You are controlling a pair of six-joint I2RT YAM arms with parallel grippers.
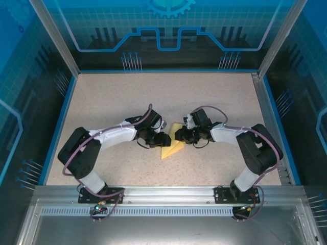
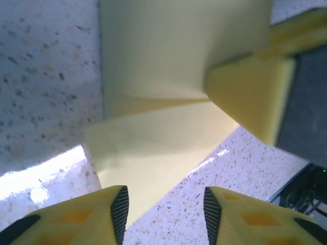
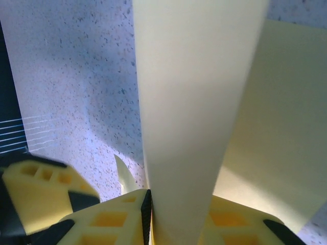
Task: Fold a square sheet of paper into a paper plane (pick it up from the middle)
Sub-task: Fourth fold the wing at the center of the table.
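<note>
The pale-yellow sheet of paper (image 1: 172,147) lies folded in the middle of the table, with a pointed corner toward the near side. In the right wrist view my right gripper (image 3: 176,209) is part open around a raised flap of the paper (image 3: 194,102), which stands up between its fingers. In the left wrist view my left gripper (image 2: 166,204) is open, with bare table between its pads and the paper's (image 2: 168,76) lower corner just ahead of them, by the left pad. From above, the left gripper (image 1: 164,139) and right gripper (image 1: 177,135) face each other over the paper.
The speckled tabletop (image 1: 117,97) is bounded by a blue rim and metal frame posts (image 1: 270,41). A metal rail (image 1: 168,193) runs along the near edge at the arm bases. The other gripper's yellow finger (image 2: 250,97) sits close ahead of my left jaws.
</note>
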